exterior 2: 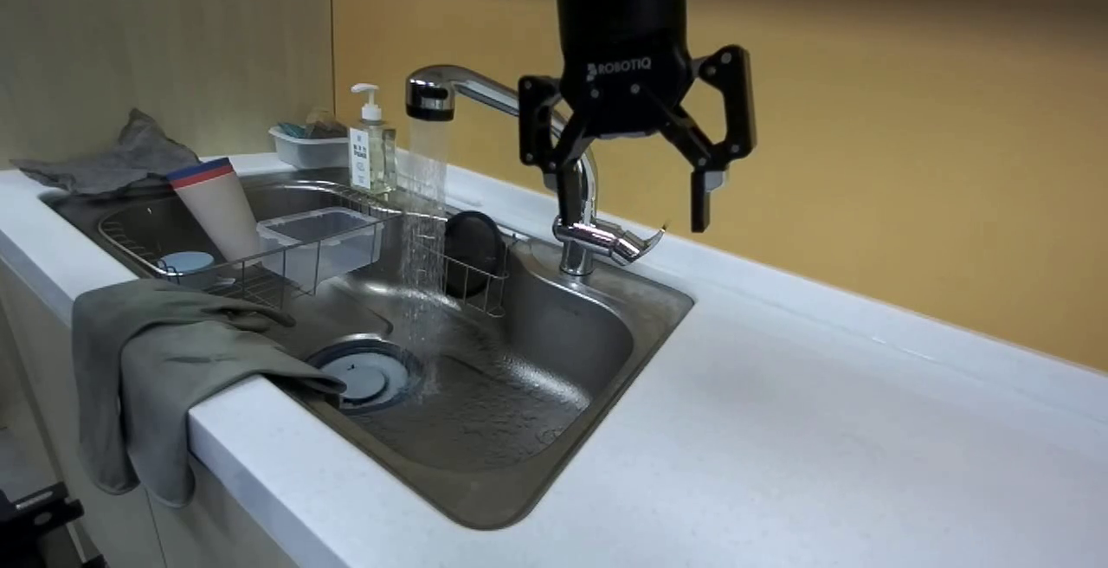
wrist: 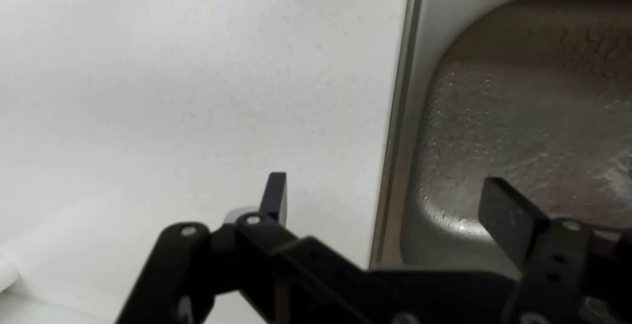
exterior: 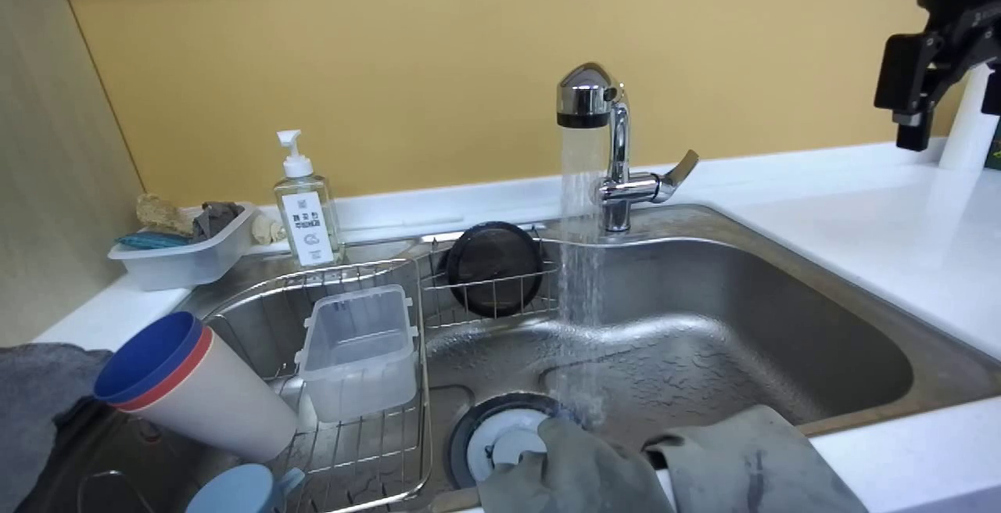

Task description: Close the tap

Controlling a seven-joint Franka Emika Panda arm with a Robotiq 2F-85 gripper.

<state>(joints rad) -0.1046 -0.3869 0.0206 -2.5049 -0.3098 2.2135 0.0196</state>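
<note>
1. In an exterior view, the claw (exterior 2: 636,209), marked "ROBOTIQ", is spread, holding nothing.
2. In an exterior view, the upright tap (exterior: 619,145) stands at the far sink edge (exterior: 688,220), left of the claw; its handle (exterior: 682,169) slants up rightward. The bottle label (exterior: 307,231) is unreadable.
3. In the wrist view, I cannot find the tap.

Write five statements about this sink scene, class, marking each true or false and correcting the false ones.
1. The tap is closed. False: water is pouring from the tap into the sink.
2. The claw is shut. False: the claw is open.
3. The pump bottle is upright. True.
4. The stacked cups are standing upright. False: the stacked cups are tilted.
5. The claw is apart from the tap. True.
</note>
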